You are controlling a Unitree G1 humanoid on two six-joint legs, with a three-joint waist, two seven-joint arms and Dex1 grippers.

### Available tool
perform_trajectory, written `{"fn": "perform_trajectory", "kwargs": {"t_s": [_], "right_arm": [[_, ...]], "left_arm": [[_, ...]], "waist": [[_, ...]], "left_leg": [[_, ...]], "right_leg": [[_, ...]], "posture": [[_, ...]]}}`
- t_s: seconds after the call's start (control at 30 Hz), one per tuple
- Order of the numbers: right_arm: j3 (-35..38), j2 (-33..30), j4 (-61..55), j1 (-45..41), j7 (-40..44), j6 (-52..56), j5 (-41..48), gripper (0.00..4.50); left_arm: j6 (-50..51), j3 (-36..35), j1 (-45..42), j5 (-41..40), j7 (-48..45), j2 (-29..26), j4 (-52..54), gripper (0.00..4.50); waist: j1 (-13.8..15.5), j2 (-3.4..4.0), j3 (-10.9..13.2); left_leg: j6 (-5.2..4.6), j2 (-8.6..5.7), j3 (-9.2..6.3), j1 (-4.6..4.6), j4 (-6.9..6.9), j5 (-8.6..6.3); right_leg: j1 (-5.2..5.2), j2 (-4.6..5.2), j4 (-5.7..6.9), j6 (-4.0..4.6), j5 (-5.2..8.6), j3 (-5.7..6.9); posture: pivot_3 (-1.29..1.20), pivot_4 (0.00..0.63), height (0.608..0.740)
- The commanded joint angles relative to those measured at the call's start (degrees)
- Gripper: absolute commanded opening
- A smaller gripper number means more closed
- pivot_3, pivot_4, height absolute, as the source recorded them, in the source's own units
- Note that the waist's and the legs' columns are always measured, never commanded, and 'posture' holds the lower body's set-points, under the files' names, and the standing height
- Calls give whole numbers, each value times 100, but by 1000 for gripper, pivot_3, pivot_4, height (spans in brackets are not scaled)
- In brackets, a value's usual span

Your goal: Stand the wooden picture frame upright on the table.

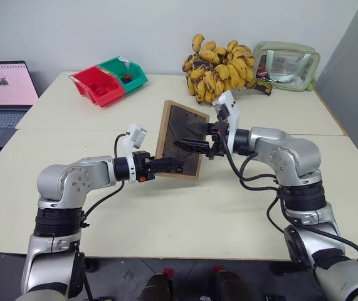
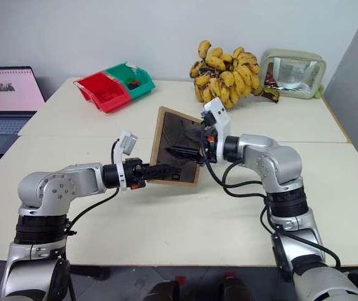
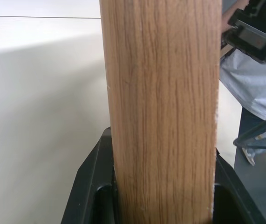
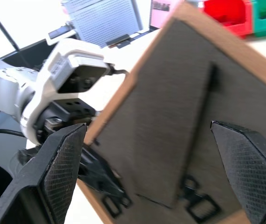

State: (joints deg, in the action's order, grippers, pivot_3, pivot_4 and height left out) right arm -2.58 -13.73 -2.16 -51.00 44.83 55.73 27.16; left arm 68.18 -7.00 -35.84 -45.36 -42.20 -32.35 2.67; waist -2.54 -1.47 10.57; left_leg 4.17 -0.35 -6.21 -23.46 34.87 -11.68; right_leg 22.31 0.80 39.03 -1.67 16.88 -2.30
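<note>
A pale wall stood behind a cream worktop (image 1: 166, 219) that carried red and green bins (image 1: 108, 80), a heap of bananas (image 1: 219, 68) and a green-rimmed clear case (image 1: 286, 65) along its far side, with a laptop (image 1: 3, 88) off to the left. The wooden picture frame (image 1: 180, 139) was held clear of the worktop, tilted, its dark back panel facing the robot. The left tool (image 1: 166, 167) was clamped on the frame's left edge, the wood filling the gap between its fingers (image 3: 88, 186) in the left wrist view. The right tool (image 1: 197, 139) had its fingers (image 4: 58, 163) spread apart in front of the back panel, gripping nothing. The step in hand looked like swinging out the fold-out stand (image 4: 193, 140), which lay flat against the panel. To do it well, the left tool should probably keep the frame steady while the right caught the stand's free end and eased it out, before the frame went down onto the worktop.
</note>
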Motion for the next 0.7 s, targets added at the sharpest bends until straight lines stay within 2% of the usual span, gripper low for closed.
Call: {"fn": "perform_trajectory", "kwargs": {"t_s": [0.03, 0.23, 0.4, 0.57, 0.67, 0.7], "right_arm": [[134, 104, -516, -59, 108, 115, 554, 4488], [821, -289, -1060, 239, 409, 924, 1711, 4488], [902, -796, -1346, 476, 503, 1153, 2105, 4488], [727, -1643, -1248, 842, 514, 609, 1512, 4488], [465, -2392, -1221, 1280, 768, -425, 736, 4488], [317, -2563, -1059, 1459, 714, -1199, 190, 4488]], "left_arm": [[-205, -65, -212, -119, -143, 11, 236, 1262], [-197, -140, 15, -151, -126, -20, 363, 1262], [-166, -168, 86, -229, -97, -24, 419, 1262], [0, -282, 64, -438, -50, -27, 405, 1262], [251, -463, 83, -683, -15, -41, 404, 1262], [470, -618, 46, -864, 56, -15, 321, 1262]], "waist": [[5, 0, 0], [15, 0, 0], [12, 1, 1], [3, 1, 1], [15, 0, 1], [17, 0, 1]], "left_leg": [[0, 0, 0, 0, 0, 0], [-1, -3, -1, -1, 0, 0], [-2, -1, -1, -1, 0, -1], [-3, -4, 1, 0, 1, -1], [-6, -8, 3, -3, 3, -2], [-7, -9, 3, -5, 4, -3]], "right_leg": [[0, 6, 0, 0, 0, 1], [-1, 15, -2, 0, 0, 2], [-1, 14, 0, 0, 0, 3], [-1, 11, 0, -1, 1, 3], [-1, 4, -2, -3, 2, 2], [-1, 0, -3, -4, 2, 3]], "posture": [[0, 150, 740], [0, 150, 740], [0, 150, 740], [0, 150, 740], [0, 150, 740], [0, 150, 740]]}}
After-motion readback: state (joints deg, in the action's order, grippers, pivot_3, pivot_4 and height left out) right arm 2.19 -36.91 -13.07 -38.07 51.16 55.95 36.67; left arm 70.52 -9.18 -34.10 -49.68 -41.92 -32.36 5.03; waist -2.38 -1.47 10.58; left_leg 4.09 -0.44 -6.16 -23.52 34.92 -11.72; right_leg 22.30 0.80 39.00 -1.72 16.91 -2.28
